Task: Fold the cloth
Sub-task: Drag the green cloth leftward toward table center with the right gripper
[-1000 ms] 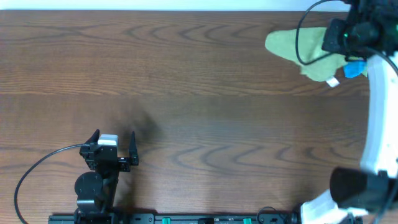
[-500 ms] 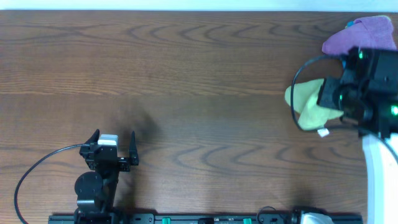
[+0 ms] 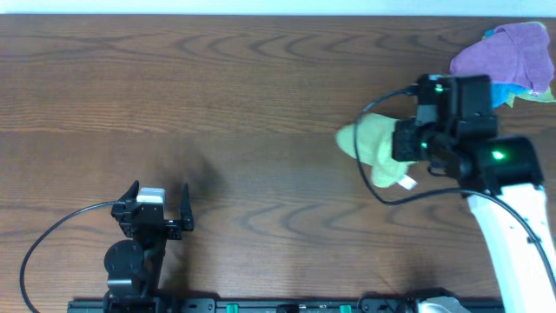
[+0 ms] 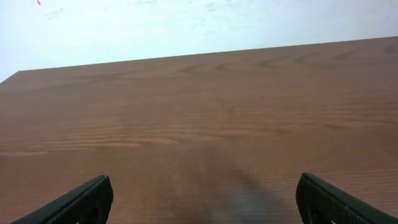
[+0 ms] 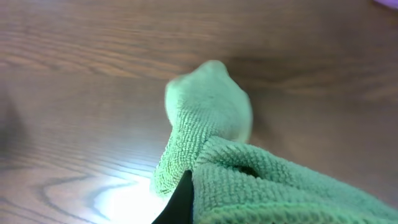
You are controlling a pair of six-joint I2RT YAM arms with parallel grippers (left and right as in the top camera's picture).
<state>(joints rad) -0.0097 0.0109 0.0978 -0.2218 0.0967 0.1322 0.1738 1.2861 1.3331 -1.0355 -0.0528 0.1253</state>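
A light green cloth hangs bunched from my right gripper over the right half of the table, with a white tag at its lower edge. In the right wrist view the green cloth fills the lower frame and covers the right gripper; only one dark fingertip shows. My left gripper rests open and empty near the front left of the table; its two fingertips frame the left wrist view with bare wood between them.
A pile of other cloths, purple on top with blue and green under it, lies at the far right back corner. The wooden table ends at a white wall at the back.
My right arm has carried the green cloth from the pile at the back right corner toward the middle of the table, forward and to the left. The left arm has not moved.
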